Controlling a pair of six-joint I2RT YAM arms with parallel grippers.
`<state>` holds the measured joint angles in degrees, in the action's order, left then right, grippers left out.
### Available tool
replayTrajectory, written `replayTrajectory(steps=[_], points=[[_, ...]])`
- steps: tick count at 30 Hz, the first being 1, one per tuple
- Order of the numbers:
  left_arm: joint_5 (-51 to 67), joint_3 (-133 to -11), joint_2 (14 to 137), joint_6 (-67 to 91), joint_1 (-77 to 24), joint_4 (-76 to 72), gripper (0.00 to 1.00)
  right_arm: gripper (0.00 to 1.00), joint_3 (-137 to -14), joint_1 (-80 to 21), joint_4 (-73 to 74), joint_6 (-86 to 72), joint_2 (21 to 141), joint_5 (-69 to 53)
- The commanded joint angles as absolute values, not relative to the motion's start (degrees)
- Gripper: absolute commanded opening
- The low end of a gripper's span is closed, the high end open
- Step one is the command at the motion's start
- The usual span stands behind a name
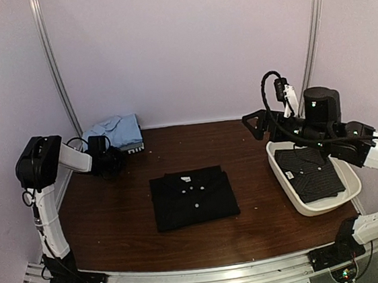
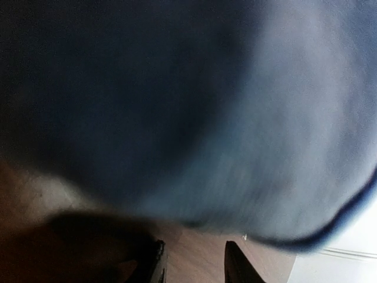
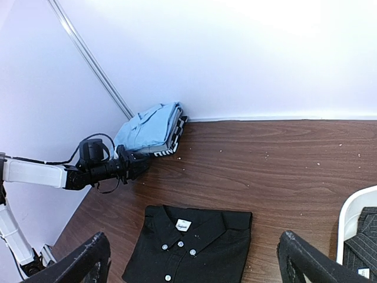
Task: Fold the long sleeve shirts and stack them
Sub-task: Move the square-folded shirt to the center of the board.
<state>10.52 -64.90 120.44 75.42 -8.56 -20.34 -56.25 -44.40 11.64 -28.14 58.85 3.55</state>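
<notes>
Table point(image 1: 118, 237), centre: black shirt point(image 1: 194, 198) folded, white buttons up. Collar label point(image 3: 183, 224) white, script too small to read. To your right, patterned shirt point(image 1: 310, 172) folded in white tub point(image 1: 318, 208). Your right gripper point(image 1: 258, 124) spread wide, empty. Your left gripper point(image 2: 194, 253) part open, bare wood between tips, against pale blue stack point(image 1: 115, 131), far left corner.

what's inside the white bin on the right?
A folded dark, finely patterned shirt lies in the white bin. The right arm covers its far edge; anything underneath is hidden.
</notes>
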Motion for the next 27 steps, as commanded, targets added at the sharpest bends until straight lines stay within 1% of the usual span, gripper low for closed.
replayTrajectory(steps=[1,7,13,18,23,27], points=[[9.6,-68.3,124.0,76.9,-7.6,-22.4,0.35,1.00,-55.1,-44.5,13.8,-26.6,56.1,6.5],[9.6,-71.4,126.2,77.6,-7.3,-23.0,0.35,1.00,-55.0,-44.4,15.2,-26.7,54.1,7.2],[9.2,-74.8,128.2,77.7,-7.4,-20.9,0.31,1.00,-54.8,-44.4,15.7,-26.9,53.8,7.0],[8.5,-76.0,129.0,77.2,-7.3,-19.9,0.18,1.00,-54.8,-44.4,15.7,-27.0,53.9,7.0],[8.3,-77.0,128.9,75.6,-7.3,-17.8,0.01,1.00,-54.8,-44.4,15.6,-27.2,54.4,7.0],[8.6,-75.2,127.2,74.3,-7.3,-17.2,0.00,1.00,-54.8,-44.4,15.3,-27.1,55.0,7.3]])
